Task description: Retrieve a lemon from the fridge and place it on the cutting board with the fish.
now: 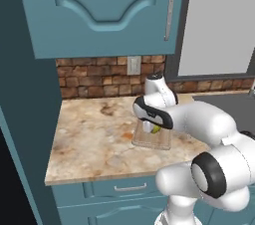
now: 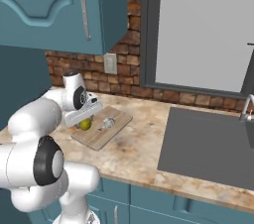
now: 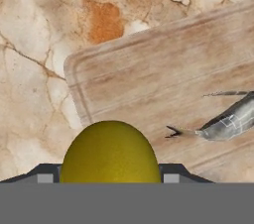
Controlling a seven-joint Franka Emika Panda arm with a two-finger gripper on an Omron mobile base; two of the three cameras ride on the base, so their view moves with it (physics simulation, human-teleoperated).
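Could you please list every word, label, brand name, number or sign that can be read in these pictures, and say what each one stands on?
No readable text: none.
The cutting board, lemon and fish are plain, without labels.
The teal cabinets, brick wall and marbled countertop carry no signs.
The wall plate on the bricks is blank.
The robot arm shows no brand or number.

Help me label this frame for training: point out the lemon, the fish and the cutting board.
lemon [image 3: 110, 152]: hand view, middle of its yellow skin.
fish [image 3: 233, 121]: hand view, grey body near the right edge.
cutting board [image 2: 94, 136]: right base view, bare wood near the front edge.
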